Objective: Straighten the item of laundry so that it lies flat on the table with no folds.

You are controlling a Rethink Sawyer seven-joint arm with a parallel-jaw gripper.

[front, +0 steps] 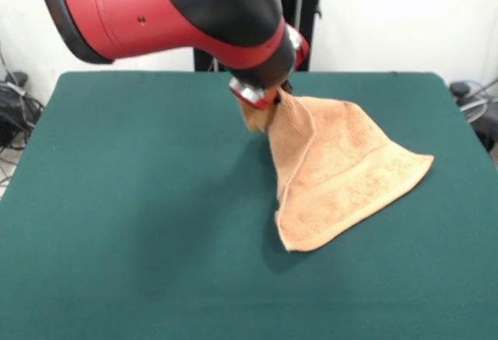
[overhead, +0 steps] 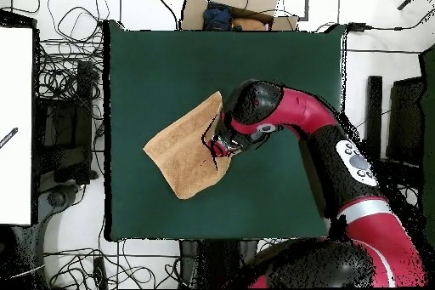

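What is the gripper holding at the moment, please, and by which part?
The gripper holds the towel by a bunched edge, lifted into a peak; the rest drapes down onto the table.

We see the table (front: 140, 223) bare along its near edge and across its whole left half in the front view; only the towel (front: 342, 177) and the arm (front: 179, 5) above it block the right-centre.

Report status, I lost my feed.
Gripper shut on towel corner, lifted. Towel draped, folded, rest on table. Nothing in the way.
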